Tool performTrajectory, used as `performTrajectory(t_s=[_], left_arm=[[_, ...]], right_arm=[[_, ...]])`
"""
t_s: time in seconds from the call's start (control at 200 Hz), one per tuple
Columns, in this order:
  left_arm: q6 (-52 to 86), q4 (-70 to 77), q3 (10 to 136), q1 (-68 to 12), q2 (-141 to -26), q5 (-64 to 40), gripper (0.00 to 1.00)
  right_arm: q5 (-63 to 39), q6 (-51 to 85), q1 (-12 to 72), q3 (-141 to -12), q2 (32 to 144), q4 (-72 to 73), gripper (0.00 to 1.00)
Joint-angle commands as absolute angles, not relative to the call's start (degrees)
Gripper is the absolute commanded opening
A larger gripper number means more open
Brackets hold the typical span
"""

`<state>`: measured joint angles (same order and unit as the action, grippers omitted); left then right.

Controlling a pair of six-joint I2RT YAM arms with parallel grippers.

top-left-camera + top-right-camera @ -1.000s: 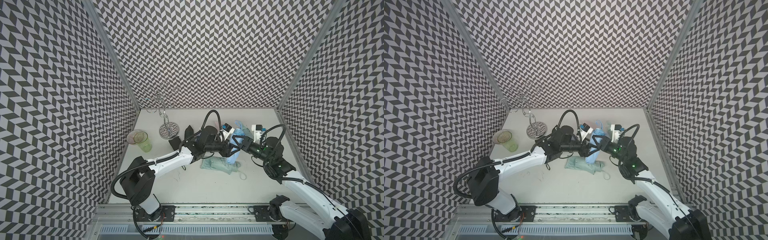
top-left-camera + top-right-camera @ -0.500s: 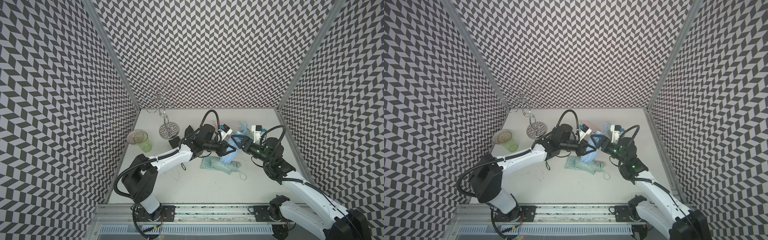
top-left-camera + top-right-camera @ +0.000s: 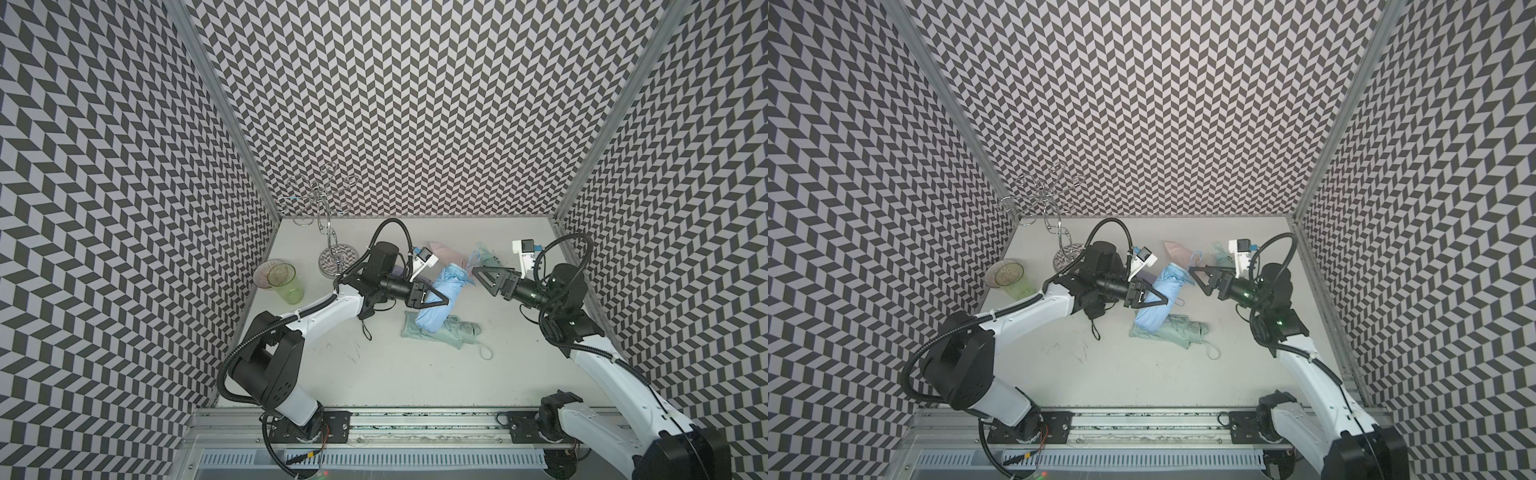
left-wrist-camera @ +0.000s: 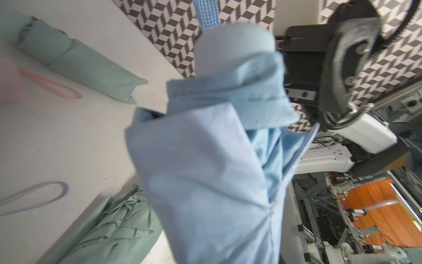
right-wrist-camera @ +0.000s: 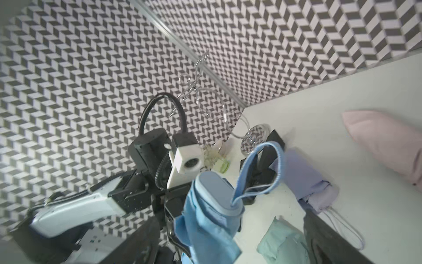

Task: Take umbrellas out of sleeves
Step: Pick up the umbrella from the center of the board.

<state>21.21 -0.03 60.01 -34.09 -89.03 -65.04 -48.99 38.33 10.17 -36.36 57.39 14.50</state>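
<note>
Left gripper (image 3: 440, 300) clamps the light blue umbrella (image 3: 446, 282), whose lower end lies over the mint green umbrella (image 3: 455, 333). Right gripper (image 3: 478, 273), behind that mint green umbrella, gapes wide and empty.

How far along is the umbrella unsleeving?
Done: the mint green umbrella lies bare on the table, pleats showing; the lilac umbrella looks bare too. In hand: the left hand is shut on the light blue umbrella, handle and loop exposed; the right hand is open, apart from it. Left: the pink umbrella looks smooth, probably sleeved.
</note>
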Motion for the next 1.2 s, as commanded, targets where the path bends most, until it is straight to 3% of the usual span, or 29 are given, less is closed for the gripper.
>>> performTrajectory(t_s=[0.0, 0.436, 0.796, 1.112, 1.197], left_arm=[[22.36, 1.84, 61.45, -34.01, -85.85, -74.53, 0.27], [16.95, -6.42, 62.98, -32.96, -85.52, -75.56, 0.26], [15.77, -7.56, 62.83, -33.04, -86.50, -75.33, 0.26], [15.22, -8.51, 63.96, -33.31, -88.88, -75.48, 0.27], [15.37, -8.78, 64.67, -33.22, -89.38, -75.19, 0.43]], right_arm=[[-65.48, 38.20, 10.32, -35.21, 59.41, 25.61, 0.95], [-62.25, 38.04, 23.82, -36.80, 63.91, 31.14, 0.93], [-56.98, 38.62, 24.30, -38.01, 64.16, 29.85, 0.62], [-52.56, 47.40, 24.34, -33.75, 63.50, 40.51, 0.35], [-50.19, 49.58, 24.33, -33.15, 62.92, 41.88, 0.29]])
